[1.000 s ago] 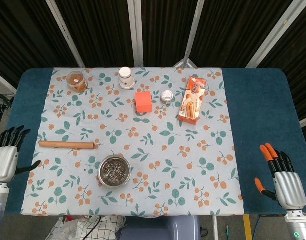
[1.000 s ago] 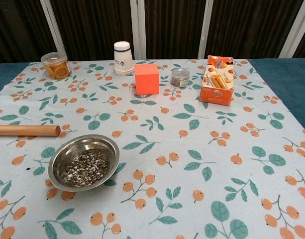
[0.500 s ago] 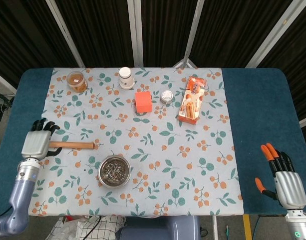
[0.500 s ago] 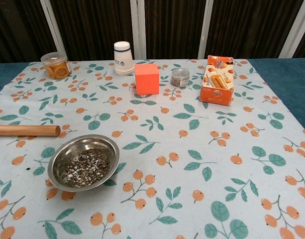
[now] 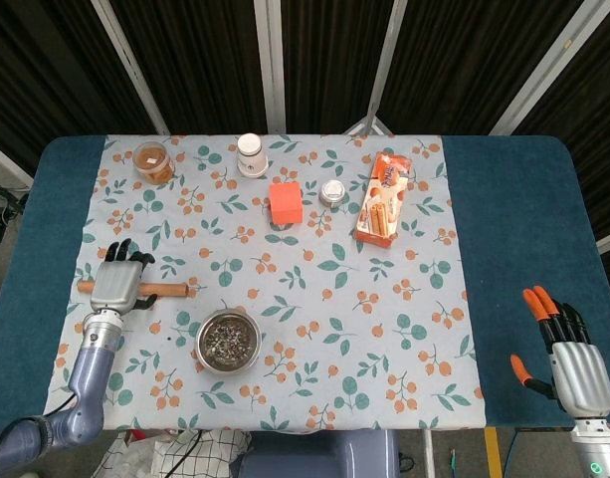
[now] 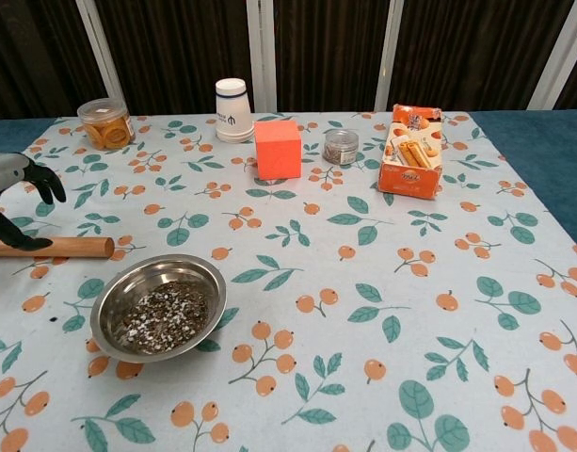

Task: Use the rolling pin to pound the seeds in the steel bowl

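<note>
The right robot hand (image 5: 575, 368) waits at the near right corner of the bench (image 5: 513, 229), spread and holding nothing, well apart from everything in play; the steel bowl (image 6: 158, 305) sits near the front edge, just to the right of the left robot hand and a little nearer, with the seeds (image 6: 164, 317) heaped in its bottom; the left robot hand (image 5: 118, 281) is over the rolling pin (image 5: 163, 290), which lies flat on the leaf-print cloth (image 5: 314, 299) with its free end pointing toward the bowl; the chest view shows dark fingers (image 6: 24, 243) curled down to the wood, though whether they have closed round it I cannot tell; the step in hand looks like the pick-up of the pin, so the next move calls for a firm closing grip, a lift, then a swing over the bowl with the end turned down; beyond the left robot hand stand a clear tub (image 5: 152, 161) and a white paper cup (image 6: 232, 110) bearing a dark logo too small to read; further right are an orange cube (image 6: 277, 148), a small jar (image 6: 341, 146) and an orange snack box (image 6: 409, 161) whose print is illegible.
</note>
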`<state>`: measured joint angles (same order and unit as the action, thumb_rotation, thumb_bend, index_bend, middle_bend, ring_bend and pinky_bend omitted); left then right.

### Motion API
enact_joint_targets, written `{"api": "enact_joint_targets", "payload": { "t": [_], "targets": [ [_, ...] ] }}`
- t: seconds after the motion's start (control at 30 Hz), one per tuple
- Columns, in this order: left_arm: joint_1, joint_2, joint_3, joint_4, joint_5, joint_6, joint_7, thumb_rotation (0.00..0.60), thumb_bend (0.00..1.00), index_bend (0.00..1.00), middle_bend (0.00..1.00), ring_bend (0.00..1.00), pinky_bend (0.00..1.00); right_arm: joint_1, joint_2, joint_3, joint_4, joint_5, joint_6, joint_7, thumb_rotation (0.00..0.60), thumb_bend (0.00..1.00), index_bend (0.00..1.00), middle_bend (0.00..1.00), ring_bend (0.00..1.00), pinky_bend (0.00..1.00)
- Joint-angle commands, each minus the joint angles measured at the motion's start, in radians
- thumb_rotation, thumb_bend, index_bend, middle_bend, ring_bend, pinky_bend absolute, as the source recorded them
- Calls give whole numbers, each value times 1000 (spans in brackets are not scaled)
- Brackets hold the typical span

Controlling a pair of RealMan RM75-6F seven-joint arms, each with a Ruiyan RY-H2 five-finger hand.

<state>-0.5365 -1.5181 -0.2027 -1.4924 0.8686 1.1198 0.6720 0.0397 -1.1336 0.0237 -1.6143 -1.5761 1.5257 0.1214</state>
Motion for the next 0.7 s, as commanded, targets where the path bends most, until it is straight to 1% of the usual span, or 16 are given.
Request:
{"api": "enact_joint_targets", "payload": {
  "t": [0.03,0.3,0.47,0.7],
  "targets": [
    [-14,-18,5,13,-13,1,18,600,360,309,273,0,0,-1,0,0,0,1,0,0,600,367,0,0,0,0],
    [-52,-81,14,55,-43,-16,49,600,362,322,279,0,0,-3,0,0,-1,5,1,1,600,367,0,0,0,0],
    [-66,-105,20,62,-47,-16,52,600,366,339,297,0,0,-3,2,1,0,6,1,4,600,366,0,0,0,0],
    [-70,-113,31,60,-30,-8,34,600,423,384,353,0,0,-4,1,2,1,6,2,3,600,367,0,0,0,0]
  ]
}}
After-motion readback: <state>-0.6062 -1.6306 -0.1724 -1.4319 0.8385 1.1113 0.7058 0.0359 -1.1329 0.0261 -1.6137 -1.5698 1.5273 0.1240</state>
